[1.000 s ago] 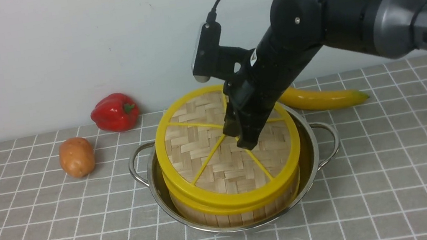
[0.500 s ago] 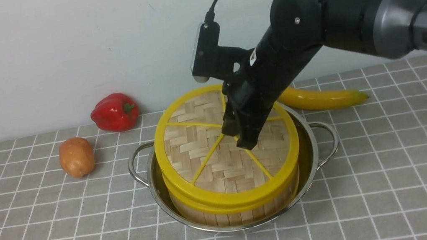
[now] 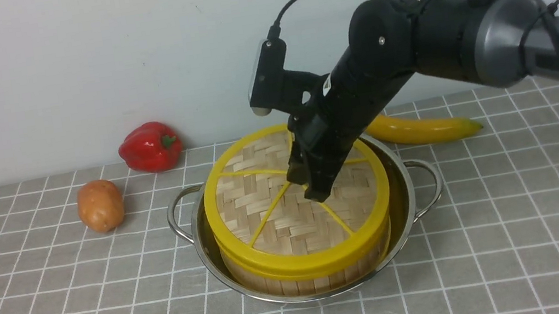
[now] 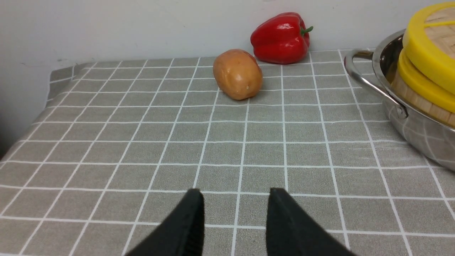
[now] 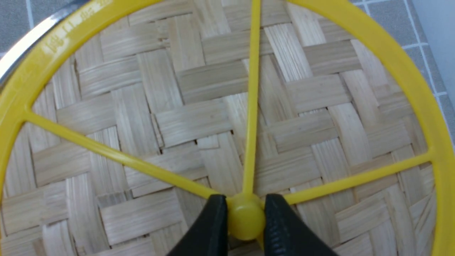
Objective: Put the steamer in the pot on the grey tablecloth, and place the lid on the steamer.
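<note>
The steel pot (image 3: 407, 189) stands on the grey tablecloth (image 3: 518, 232) with the bamboo steamer (image 3: 298, 285) inside it. The woven lid (image 3: 277, 218) with its yellow rim and spokes lies on top of the steamer, almost level. My right gripper (image 3: 313, 194) reaches down from the right and is shut on the lid's central knob (image 5: 245, 217). The steamer's contents are hidden under the lid (image 5: 185, 117). My left gripper (image 4: 236, 192) hovers low over bare cloth, open and empty, to the left of the pot (image 4: 408, 131). The front view does not show the left gripper.
A red pepper (image 3: 150, 147) and a potato (image 3: 100, 205) sit at the back left; both also appear ahead of the left gripper, the potato (image 4: 238, 74) nearer than the pepper (image 4: 280, 37). A banana (image 3: 419, 128) lies behind the pot on the right. A wall bounds the back.
The right gripper has moved down and slightly left with the lid. The lid's raised far edge has dropped, so it now sits flatter on the steamer.
</note>
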Available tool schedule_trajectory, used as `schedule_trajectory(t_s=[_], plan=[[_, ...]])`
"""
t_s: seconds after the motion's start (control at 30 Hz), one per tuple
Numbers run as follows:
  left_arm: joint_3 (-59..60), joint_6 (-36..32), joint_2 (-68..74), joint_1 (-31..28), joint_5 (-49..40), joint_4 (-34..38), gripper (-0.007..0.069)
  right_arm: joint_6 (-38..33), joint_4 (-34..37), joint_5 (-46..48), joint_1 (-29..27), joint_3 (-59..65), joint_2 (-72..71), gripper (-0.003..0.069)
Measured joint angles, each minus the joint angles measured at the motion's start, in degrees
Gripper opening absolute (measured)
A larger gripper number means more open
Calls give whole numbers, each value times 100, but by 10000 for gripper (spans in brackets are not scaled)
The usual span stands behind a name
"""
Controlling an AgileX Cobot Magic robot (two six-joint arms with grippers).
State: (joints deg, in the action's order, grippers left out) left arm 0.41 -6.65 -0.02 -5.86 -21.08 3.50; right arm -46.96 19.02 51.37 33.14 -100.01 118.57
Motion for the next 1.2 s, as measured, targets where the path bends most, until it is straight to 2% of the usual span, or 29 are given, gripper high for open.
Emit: schedule_trajectory(t_s=[0.17,0.27,0.43,0.5,0.63,0.77,0.8,0.83,0.87,0.9,0.93,0.97,1.1,1.2], plan=[[0,0,0,0,0,0,243,6,21,-29,0,-4,44,153],[0,0,0,0,0,0,243,6,36,-162,0,-12,50,202],[0,0,0,0,0,0,243,6,42,-268,0,-12,57,384],[0,0,0,0,0,0,243,6,21,-331,0,-12,13,426],[0,0,0,0,0,0,243,81,-8,-358,0,-60,-357,441],[0,0,0,0,0,0,243,560,-8,-413,0,-201,-953,370],[0,0,0,0,0,0,243,850,-29,-426,0,-232,-1236,291],[0,0,0,0,0,0,243,891,-37,-426,0,-232,-1277,291],[0,0,0,0,0,0,243,1237,-128,-439,0,-240,-1627,174],[0,0,0,0,0,0,243,1237,-128,-439,0,-240,-1627,159],[0,0,0,0,0,0,243,1393,-182,-444,0,-240,-1801,102],[0,0,0,0,0,0,243,1639,-255,-445,0,-251,-2056,15],[0,0,0,0,0,0,243,2029,-236,-450,0,-251,-2350,-15],[0,0,0,0,0,0,243,2371,72,-450,0,-251,-2447,-15]])
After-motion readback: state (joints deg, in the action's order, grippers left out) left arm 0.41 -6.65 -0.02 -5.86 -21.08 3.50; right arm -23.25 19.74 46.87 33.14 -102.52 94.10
